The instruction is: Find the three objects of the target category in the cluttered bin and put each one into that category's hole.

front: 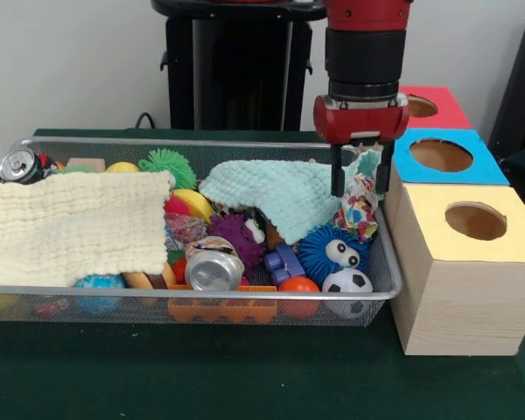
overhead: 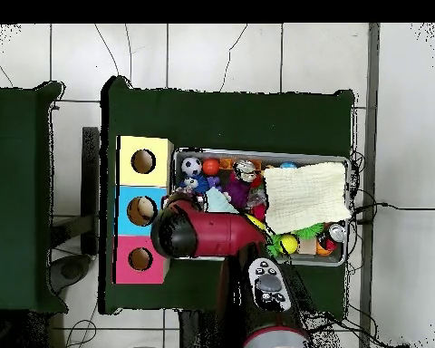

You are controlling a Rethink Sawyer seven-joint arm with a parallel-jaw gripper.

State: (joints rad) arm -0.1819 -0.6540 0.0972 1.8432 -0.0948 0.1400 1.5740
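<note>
My gripper [front: 361, 182] hangs over the right end of the wire bin [front: 192, 293]. My two fingers [front: 337, 179] are spread, one on each side of a spotty paper wad [front: 359, 208] (I cannot tell if they squeeze it). The wad sits against the mint cloth [front: 276, 194], above the blue spiky ball [front: 332, 249]. The yellow box's hole [front: 475, 220] is just beside the bin.

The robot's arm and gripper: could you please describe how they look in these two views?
The arm is a thick cylinder, red with a black band and a silver ring. The gripper has a rounded red body and two thin black fingers. From overhead, the arm shows a red shell, a black joint and a grey button panel.
</note>
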